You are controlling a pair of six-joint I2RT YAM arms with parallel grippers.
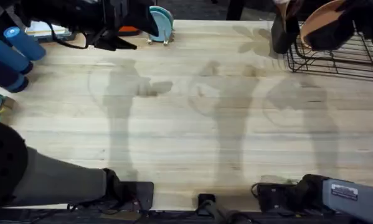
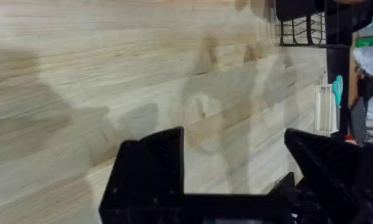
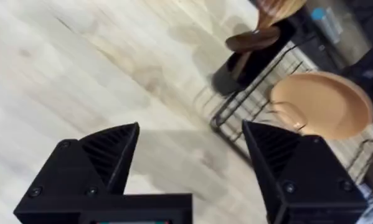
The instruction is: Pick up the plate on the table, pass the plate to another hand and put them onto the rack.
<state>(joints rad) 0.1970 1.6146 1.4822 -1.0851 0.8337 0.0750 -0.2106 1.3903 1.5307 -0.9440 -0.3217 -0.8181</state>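
Open black fingers [image 3: 192, 162], glossy orange-tan plate [image 3: 320, 102]

1. Even, bright light falls from above across the pale wooden plank table [image 1: 192, 124], with no hard glare on it.
2. Soft, grey, overlapping arm shadows streak the tabletop's middle in the overhead view.
3. Dark arm parts close under the overhead camera blur at the upper left and lower left.
4. The right wrist view is soft throughout; the round orange-tan plate [image 3: 320, 102] and black wire rack [image 3: 248, 99] smear slightly.
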